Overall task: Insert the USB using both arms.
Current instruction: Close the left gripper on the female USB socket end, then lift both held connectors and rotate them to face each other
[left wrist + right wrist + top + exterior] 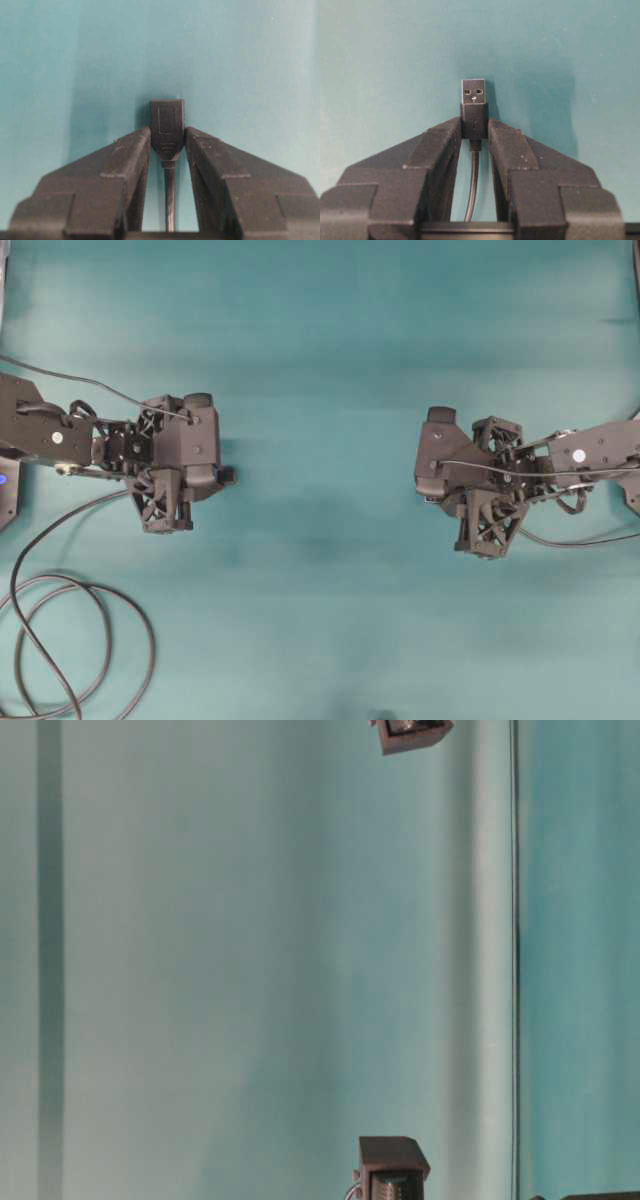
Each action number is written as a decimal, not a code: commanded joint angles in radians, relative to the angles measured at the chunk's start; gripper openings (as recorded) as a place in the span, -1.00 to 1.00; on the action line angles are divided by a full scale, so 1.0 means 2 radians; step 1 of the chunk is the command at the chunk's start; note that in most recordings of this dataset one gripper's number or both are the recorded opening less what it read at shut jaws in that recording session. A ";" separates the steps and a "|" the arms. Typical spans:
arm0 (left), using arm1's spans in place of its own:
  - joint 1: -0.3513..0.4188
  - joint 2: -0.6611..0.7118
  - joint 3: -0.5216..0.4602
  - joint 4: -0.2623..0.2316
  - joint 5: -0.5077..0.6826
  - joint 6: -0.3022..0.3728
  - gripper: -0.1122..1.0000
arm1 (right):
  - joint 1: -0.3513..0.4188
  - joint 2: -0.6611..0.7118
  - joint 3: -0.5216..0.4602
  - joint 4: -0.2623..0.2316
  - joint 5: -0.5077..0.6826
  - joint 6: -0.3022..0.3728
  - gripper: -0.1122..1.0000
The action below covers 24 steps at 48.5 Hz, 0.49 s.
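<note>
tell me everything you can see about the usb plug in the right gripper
The USB is a small dark plug with a short silvery metal tip showing two square holes. Its black body is pinched between the right gripper's fingertips, tip pointing away from the wrist camera above the teal table. A thin dark cable runs back between the fingers.

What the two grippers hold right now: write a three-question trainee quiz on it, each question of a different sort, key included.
1. True or false: the right gripper is shut on the small dark USB plug with a silvery metal tip.
2. What sits between the fingers of the left gripper? A) a black cable socket end B) a red pen C) nothing
3. Fill in: in the overhead view the two grippers are ___ (touching or apart).
Key: 1 true; 2 A; 3 apart.
</note>
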<state>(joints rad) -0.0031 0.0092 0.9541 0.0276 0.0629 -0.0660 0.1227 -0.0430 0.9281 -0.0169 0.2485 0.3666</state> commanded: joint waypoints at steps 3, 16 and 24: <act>-0.011 -0.002 0.006 0.001 0.000 0.004 -0.30 | 0.009 -0.004 -0.005 0.002 -0.002 0.001 -0.40; -0.012 -0.002 0.004 0.001 -0.007 0.004 -0.37 | 0.009 -0.004 -0.012 0.002 -0.002 -0.002 -0.42; -0.015 -0.009 0.001 0.001 0.000 0.003 -0.37 | 0.012 -0.009 -0.015 0.001 -0.002 -0.003 -0.42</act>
<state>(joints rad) -0.0077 0.0046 0.9587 0.0291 0.0476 -0.0660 0.1243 -0.0460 0.9219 -0.0169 0.2500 0.3620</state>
